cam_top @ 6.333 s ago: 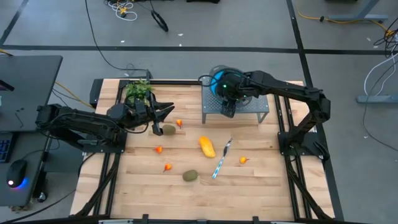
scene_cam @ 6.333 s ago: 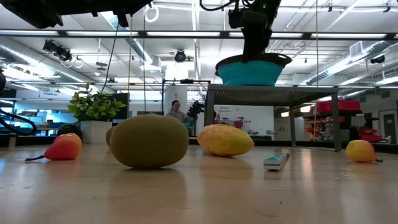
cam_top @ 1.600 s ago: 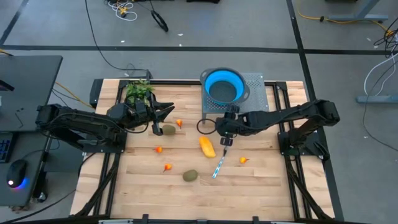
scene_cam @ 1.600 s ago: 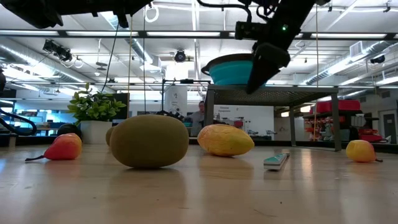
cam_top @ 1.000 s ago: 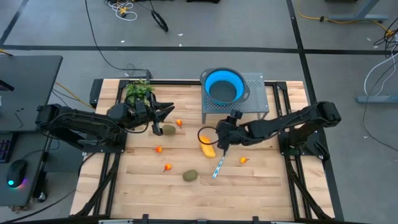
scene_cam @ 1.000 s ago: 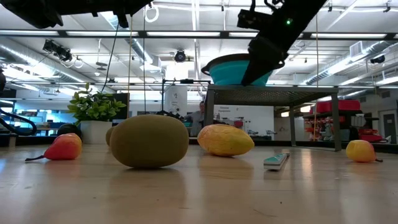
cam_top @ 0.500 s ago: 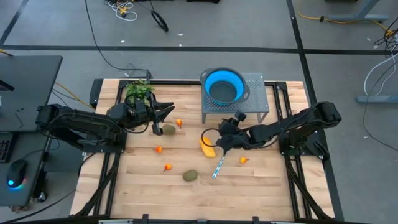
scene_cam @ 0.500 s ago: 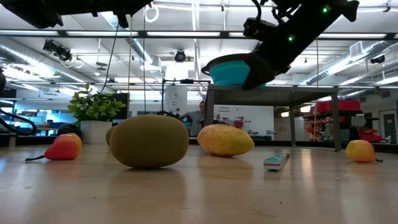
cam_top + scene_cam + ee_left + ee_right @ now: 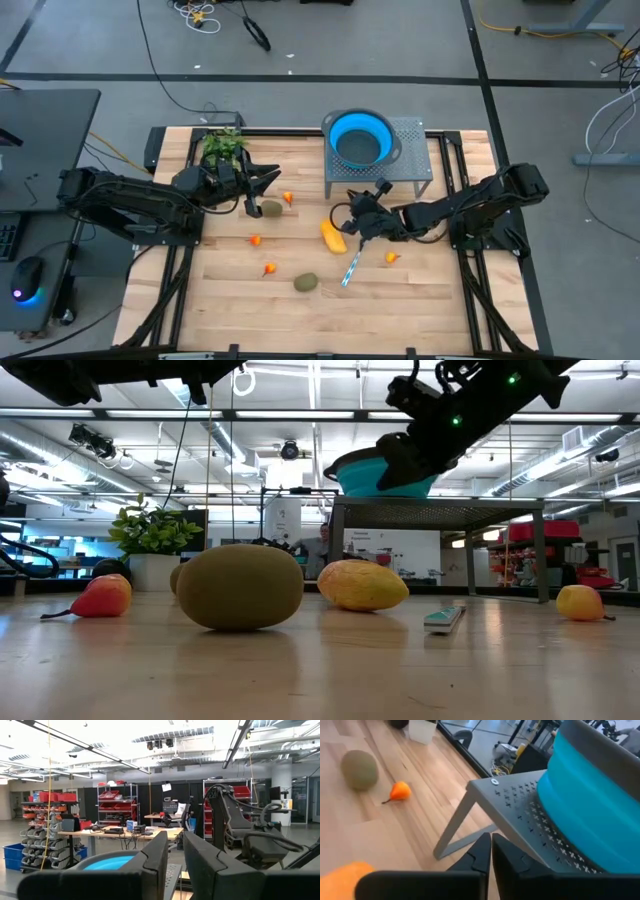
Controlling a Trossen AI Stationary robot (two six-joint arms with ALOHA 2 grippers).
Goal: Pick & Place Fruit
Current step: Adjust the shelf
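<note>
Overhead, fruit dots the pale plank table — grey floor around it, right tool all but shut, left partly open, both empty.

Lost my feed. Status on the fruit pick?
Right gripper all but shut, empty, above the yellow-orange fruit. Left gripper parked near the plant. Utensil beside the fruit.

Overhead looking straight down, table-level looking across (both share tabletop)
</note>
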